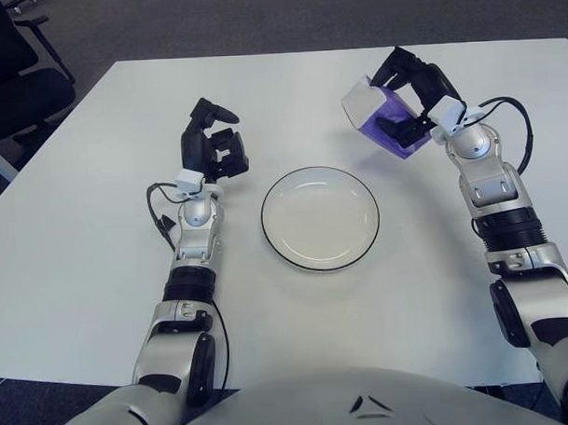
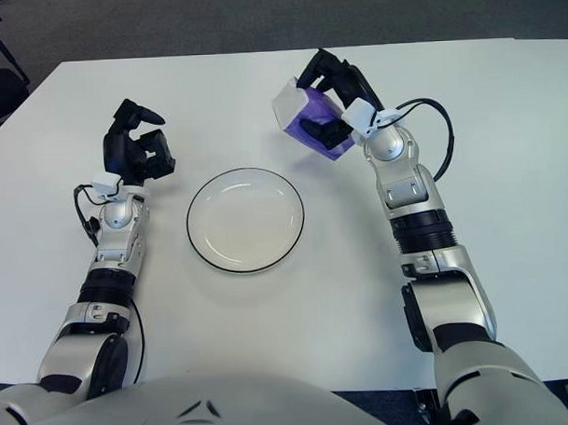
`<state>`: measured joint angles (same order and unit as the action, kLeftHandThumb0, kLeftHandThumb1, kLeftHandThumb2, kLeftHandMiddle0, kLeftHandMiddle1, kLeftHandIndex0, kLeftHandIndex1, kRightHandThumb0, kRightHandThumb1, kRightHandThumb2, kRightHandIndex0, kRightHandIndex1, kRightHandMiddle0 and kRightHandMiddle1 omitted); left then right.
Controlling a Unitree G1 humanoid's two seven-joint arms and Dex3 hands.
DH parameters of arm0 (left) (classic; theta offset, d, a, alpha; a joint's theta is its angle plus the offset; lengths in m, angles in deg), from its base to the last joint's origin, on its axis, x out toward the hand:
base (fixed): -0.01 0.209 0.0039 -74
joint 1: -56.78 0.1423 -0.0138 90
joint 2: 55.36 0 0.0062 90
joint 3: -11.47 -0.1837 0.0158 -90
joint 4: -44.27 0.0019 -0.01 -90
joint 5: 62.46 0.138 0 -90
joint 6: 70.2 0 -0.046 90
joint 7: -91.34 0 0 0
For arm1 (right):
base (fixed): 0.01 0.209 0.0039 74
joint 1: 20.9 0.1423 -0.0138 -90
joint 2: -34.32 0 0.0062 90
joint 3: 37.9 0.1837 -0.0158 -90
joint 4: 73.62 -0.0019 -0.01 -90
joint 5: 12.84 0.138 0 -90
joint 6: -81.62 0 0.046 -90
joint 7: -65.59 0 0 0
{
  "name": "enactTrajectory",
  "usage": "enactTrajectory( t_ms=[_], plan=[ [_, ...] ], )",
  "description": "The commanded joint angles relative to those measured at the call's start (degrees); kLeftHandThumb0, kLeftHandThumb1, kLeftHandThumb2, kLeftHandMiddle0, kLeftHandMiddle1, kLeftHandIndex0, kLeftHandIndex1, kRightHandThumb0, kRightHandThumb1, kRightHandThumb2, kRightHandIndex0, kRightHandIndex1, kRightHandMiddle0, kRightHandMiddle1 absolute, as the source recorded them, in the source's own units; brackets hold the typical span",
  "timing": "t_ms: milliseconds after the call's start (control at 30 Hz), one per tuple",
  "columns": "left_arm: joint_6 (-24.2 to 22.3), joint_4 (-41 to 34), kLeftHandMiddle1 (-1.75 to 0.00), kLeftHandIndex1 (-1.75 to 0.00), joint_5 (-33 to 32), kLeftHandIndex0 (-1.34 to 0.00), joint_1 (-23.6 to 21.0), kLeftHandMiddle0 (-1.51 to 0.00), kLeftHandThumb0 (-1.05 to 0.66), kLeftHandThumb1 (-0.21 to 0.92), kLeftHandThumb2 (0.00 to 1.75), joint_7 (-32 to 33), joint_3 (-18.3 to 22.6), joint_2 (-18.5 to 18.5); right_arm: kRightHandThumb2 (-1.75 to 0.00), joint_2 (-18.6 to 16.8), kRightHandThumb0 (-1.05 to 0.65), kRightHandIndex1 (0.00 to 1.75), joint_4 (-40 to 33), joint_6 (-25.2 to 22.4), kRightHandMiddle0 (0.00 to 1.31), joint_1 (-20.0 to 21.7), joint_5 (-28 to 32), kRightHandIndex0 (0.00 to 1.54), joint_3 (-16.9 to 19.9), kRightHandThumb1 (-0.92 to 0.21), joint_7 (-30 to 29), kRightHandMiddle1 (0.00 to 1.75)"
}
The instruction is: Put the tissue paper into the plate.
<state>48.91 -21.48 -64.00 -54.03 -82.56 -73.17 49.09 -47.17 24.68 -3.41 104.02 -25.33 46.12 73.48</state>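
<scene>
Tissue paper pack [image 1: 379, 118]: purple with a white end, held up off the worktop [image 1: 81, 275] in the right hand [image 1: 413, 101]. Pack is tilted, white end pointing toward the robot's left and slightly up. It shows beyond the plate [image 1: 321, 218], off its far right rim, not over the plate's centre.

Right hand: dark fingers [image 2: 328, 69] wrapped around the pack, one set over the top edge, another visible against the purple face below. Grip closed on the pack. Forearm runs back along the right side of the worktop, a black cable looping off the wrist.

Plate: white, round, thin dark rim, flat on the worktop near the middle, between the two arms. Nothing in it.

Left hand [image 1: 213, 145]: shows just left of the plate and a little beyond it, wrist upright, fingers curled inward, holding nothing. Cannot tell whether it touches the worktop.

Worktop: white, plain surface. Grey carpet floor [image 1: 286, 17] past the far edge; part of a dark office chair [image 1: 13, 77] at the far left corner.
</scene>
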Motion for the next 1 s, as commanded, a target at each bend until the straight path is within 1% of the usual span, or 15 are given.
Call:
enactTrajectory(
  t_ms=[0,300,433,533,733,867,967],
  plan=[
    [0.42,8.43,-1.75,-1.75,-0.25,-0.55,10.32,-1.31,-0.46,0.39,1.23,0.12,-0.32,3.55,-1.62,0.14,0.00,1.67,-4.14,1.34,0.60,-0.26,-0.61,0.85,0.76,-0.03,0.54,1.75],
    [0.26,9.39,-1.75,-1.75,-0.15,-0.56,9.61,-1.31,-0.46,0.39,1.23,0.42,0.05,3.42,-1.66,-0.15,0.00,1.68,-8.14,4.08,0.62,-0.36,-0.54,0.87,-0.71,0.00,2.75,1.75],
    [0.55,9.86,-1.75,-1.75,-0.09,-0.56,9.34,-1.32,-0.46,0.39,1.23,0.48,0.17,3.28,-1.65,-0.39,0.00,1.71,-8.66,8.11,0.61,-0.27,-3.35,0.84,-2.06,-0.02,1.43,1.75],
    [0.71,10.46,-1.75,-1.75,0.16,-0.56,8.97,-1.31,-0.46,0.38,1.24,0.71,0.25,3.04,-1.67,-0.98,0.00,1.74,-9.24,10.08,0.62,0.06,-4.76,0.83,-2.83,-0.01,1.03,1.75],
    [0.99,11.24,-1.75,-1.75,0.39,-0.56,8.50,-1.31,-0.46,0.39,1.23,1.00,0.35,2.80,-1.67,-1.96,0.00,1.75,-8.71,13.63,0.62,1.12,-5.02,0.83,-3.56,-0.01,1.43,1.75],
    [1.21,11.91,-1.75,-1.75,0.08,-0.56,8.06,-1.31,-0.46,0.39,1.23,0.87,0.52,2.77,-1.71,-2.87,0.00,1.75,-7.75,16.41,0.65,2.04,-5.20,0.85,-4.51,0.03,1.73,1.75],
    [1.43,12.36,-1.75,-1.75,-0.02,-0.56,7.81,-1.30,-0.46,0.39,1.23,0.85,0.62,2.78,-1.74,-3.31,0.00,1.75,-8.22,17.79,0.67,1.95,-5.03,0.87,-5.21,0.05,2.38,1.75]
  ],
)
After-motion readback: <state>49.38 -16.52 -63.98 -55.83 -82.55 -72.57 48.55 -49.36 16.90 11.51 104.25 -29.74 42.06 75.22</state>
